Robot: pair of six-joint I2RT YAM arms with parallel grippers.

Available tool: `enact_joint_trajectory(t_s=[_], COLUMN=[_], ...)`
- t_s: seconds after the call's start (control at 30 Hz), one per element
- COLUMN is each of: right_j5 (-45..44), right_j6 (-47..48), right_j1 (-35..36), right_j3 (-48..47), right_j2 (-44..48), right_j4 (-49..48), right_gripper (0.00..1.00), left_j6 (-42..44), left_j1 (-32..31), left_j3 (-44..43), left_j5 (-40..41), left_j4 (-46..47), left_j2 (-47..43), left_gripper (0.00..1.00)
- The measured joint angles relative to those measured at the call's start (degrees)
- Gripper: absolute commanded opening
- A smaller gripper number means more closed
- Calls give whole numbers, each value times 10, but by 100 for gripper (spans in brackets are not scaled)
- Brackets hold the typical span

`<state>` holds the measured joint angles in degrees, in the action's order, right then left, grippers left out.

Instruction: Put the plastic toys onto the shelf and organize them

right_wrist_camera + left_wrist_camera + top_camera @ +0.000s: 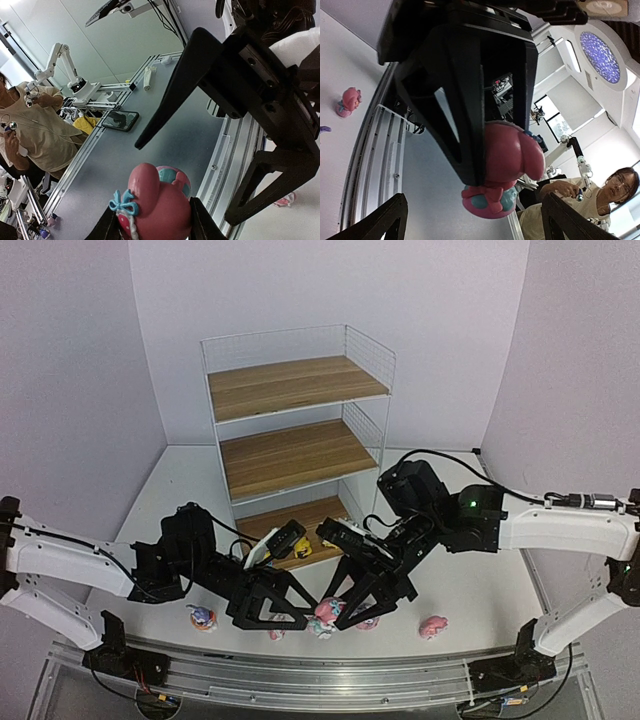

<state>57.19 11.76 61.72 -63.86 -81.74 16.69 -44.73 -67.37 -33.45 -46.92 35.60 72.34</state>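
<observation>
My right gripper (152, 216) is shut on a pink hatted toy with a blue bow and a pink-and-teal base (160, 205), near the table's front edge (328, 611). My left gripper (475, 197) faces it from the left. Its fingers (390, 217) stand wide apart on either side of that toy (510, 155) without touching it. In the top view the two grippers (305, 608) (347, 616) meet tip to tip. The shelf (290, 430) stands behind them, with a yellow toy (302, 546) on its lowest board.
More toys stand along the front of the table: a white-and-purple one (201, 617), a small pink one (276, 633), pink ones (367, 622) (432, 626). A metal rail (300, 675) runs along the table's near edge. A person sits beyond it (615, 190).
</observation>
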Motion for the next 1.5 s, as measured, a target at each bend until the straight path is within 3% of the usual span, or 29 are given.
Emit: enact_joint_trajectory(t_s=[0.13,0.47,0.77,0.83,0.93,1.03,1.1,1.33,1.5], right_j5=[0,0,14,15,14,3,-19,-132,-230], right_j6=[17,36,48,50,53,50,42,2,-39], right_j1=[1,7,15,15,15,16,18,17,19], right_j3=[-2,-19,-23,-23,-23,-24,-26,-31,-25], right_j2=[-6,-7,-8,-8,-8,-8,-8,16,85], right_j4=[1,0,-11,-9,-5,-3,-1,5,-5], right_gripper=[0,0,1,13,53,72,90,94,96], left_j6=[-4,-28,-54,-58,-61,-60,-56,9,85], left_j1=[-15,-31,-31,-31,-31,-31,-31,-31,-32], left_j3=[-1,-22,-22,-22,-22,-22,-22,-22,-27], left_j5=[-30,-85,-87,-89,-90,-87,-86,-39,66], left_j4=[48,129,152,154,155,154,150,82,-22], left_j2=[21,68,80,82,83,83,83,46,-15], left_gripper=[85,61,7,0,0,0,0,0,0])
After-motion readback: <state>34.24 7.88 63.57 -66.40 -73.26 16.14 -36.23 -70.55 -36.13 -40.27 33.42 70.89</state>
